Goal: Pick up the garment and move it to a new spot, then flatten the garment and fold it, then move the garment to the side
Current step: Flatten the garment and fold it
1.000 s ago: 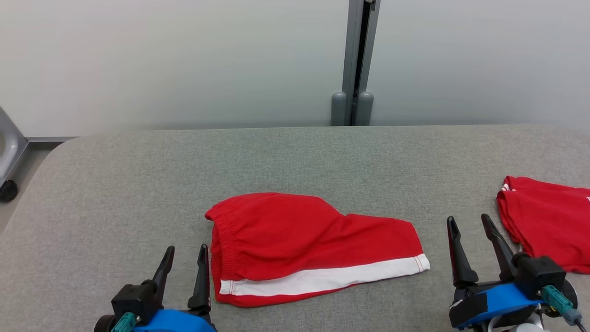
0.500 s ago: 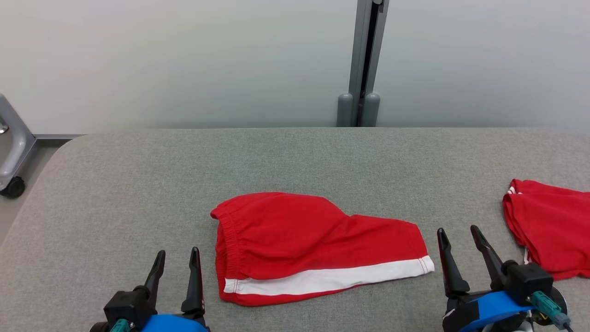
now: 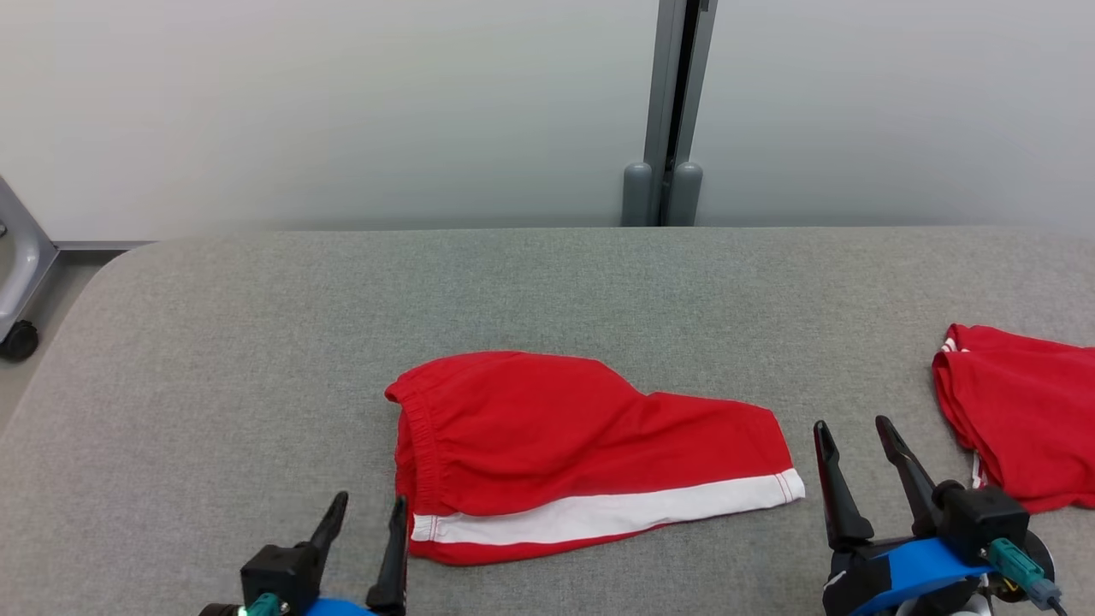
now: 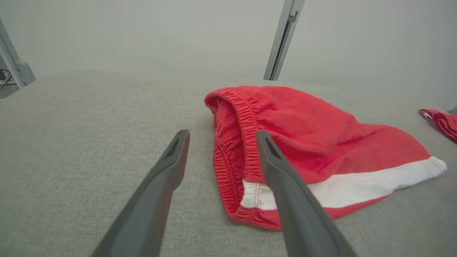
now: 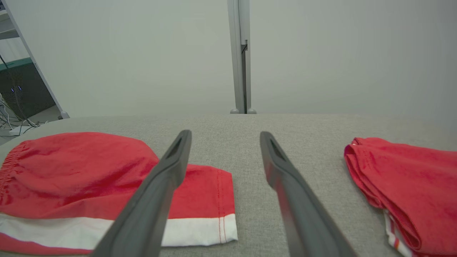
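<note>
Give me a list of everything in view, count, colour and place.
red shorts: one, red with white stripe, table centre
second red garment: one, red, table's right edge
table: one, grey fabric, across the view
post: one, grey, at the wall behind
wheeled frame: one, grey, floor far left
left gripper: one, dark, by the shorts' waistband, jaws open
right gripper: one, dark, between the garments, jaws open

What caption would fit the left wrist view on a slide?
Open left gripper near the waistband of the red shorts, which lie on the grey table.
</note>
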You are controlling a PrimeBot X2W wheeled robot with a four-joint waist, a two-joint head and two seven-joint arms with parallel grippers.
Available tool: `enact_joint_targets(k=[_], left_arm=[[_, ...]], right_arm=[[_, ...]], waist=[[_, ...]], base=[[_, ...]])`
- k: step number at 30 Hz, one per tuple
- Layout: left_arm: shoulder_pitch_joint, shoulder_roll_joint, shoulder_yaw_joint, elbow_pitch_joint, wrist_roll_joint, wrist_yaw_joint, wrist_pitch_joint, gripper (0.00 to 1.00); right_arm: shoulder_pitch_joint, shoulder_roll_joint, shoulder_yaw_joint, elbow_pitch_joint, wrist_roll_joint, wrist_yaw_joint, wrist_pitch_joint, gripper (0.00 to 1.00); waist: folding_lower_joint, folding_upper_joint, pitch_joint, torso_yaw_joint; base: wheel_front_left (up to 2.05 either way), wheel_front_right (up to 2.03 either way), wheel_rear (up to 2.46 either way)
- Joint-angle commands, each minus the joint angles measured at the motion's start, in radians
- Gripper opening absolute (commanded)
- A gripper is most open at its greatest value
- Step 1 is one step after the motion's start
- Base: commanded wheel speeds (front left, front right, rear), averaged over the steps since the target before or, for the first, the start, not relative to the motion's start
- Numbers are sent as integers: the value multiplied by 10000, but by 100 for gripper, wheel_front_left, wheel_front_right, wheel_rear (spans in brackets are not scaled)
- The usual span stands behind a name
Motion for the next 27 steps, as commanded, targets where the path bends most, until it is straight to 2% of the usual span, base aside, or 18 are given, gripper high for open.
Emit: enact_joint_targets(k=[1,5,13,14,15,16,18,27], left_arm=[[-159,85,-181,117,65,-172,255,100],[-336,219,-603,479,150,-528,936,100],[-814,184,-935,1241,99,-815,1193,100],[-879,159,-999,1313,86,-863,1224,93],[-938,136,-1044,1380,61,-903,1245,71],[-985,116,-1074,1424,75,-917,1216,39],[-1091,93,-1101,1485,91,-956,1104,0],[-1361,8,-1166,1641,122,-905,728,0]], right_arm=[[-78,-17,-15,-28,14,1,-30,100],[-151,-17,1,-55,-2,1,-30,100],[-302,-17,-115,101,-245,1,-30,100],[-333,-17,-145,216,-350,1,-12,100],[-380,-17,-178,343,-469,1,92,100],[-444,-19,-221,461,-599,1,204,100],[-601,-16,-252,720,-880,1,613,100],[-1342,-17,263,1858,-1249,1,2520,100]], waist=[[0,0,55,-12],[0,0,228,-85],[0,0,572,-293],[0,0,619,-313],[0,0,658,-327],[0,0,696,-336],[0,0,796,-340],[0,0,1137,-113]], base=[[0,0,0],[0,0,0],[0,0,0],[0,0,0],[0,0,0],[0,0,0],[0,0,0],[0,0,0]])
